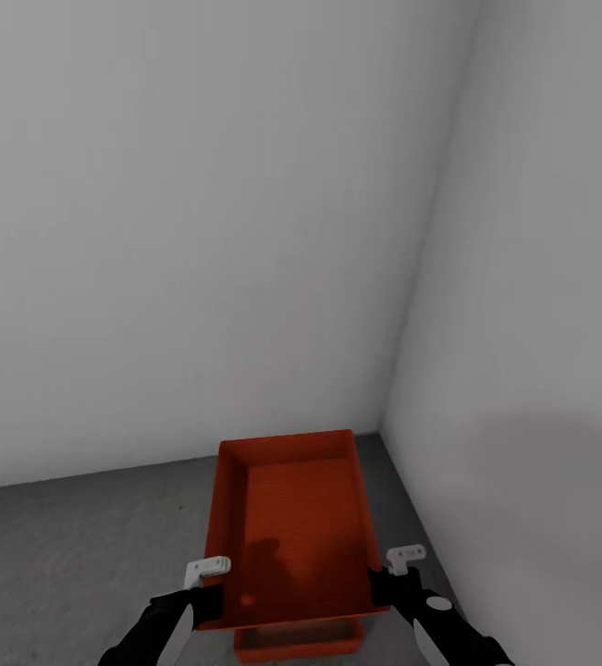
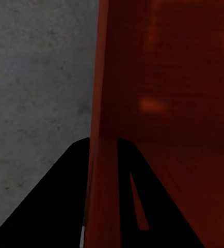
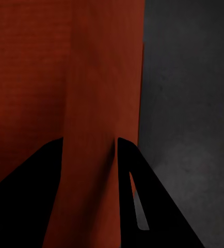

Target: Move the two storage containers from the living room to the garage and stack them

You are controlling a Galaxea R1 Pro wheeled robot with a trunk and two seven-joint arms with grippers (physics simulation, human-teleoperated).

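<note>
You hold the upper bin [image 1: 293,527] between both arms at the lower centre of the head view, its long axis running away from you toward the wall corner [image 1: 402,370]. Directly beneath its near end, a strip of the second bin [image 1: 298,640] peeks out on the grey floor [image 1: 69,555], so the coming move is to back up and line it up before lowering. The left gripper [image 1: 210,585] is clamped over the left wall, the right gripper [image 1: 386,578] over the right wall; both wrist views show the rim between dark fingers [image 3: 40,196]. The bin is orange-red, shallow, lidless and empty.
</note>
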